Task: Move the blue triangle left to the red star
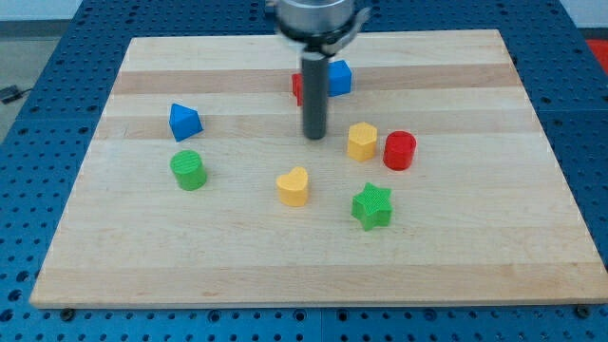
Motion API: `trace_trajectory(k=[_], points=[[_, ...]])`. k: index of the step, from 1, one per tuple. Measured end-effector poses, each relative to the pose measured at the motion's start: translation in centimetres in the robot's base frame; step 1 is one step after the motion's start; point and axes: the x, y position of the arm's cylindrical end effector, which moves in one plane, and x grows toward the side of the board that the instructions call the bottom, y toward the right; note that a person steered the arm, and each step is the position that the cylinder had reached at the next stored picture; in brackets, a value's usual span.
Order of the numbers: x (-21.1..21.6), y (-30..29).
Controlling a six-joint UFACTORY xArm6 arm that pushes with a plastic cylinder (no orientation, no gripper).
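The blue triangle [184,121] lies at the board's left, just above the green cylinder [188,170]. A red block [297,87], likely the red star, is mostly hidden behind the rod near the view's top centre, touching a blue cube [339,78] on its right. My tip [314,137] rests on the board below those two blocks, well to the right of the blue triangle and left of the yellow hexagon [361,141].
A red cylinder [400,150] sits right of the yellow hexagon. A yellow heart [294,186] and a green star [371,206] lie lower in the middle. The wooden board [142,266] sits on a blue perforated table.
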Motion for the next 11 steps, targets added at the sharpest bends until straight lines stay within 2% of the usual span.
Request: trace_trajectory(k=[1, 5, 8, 11], points=[[1.2, -6.7], [1.2, -18.9], [-2.7, -15.5], [-5.0, -6.4]])
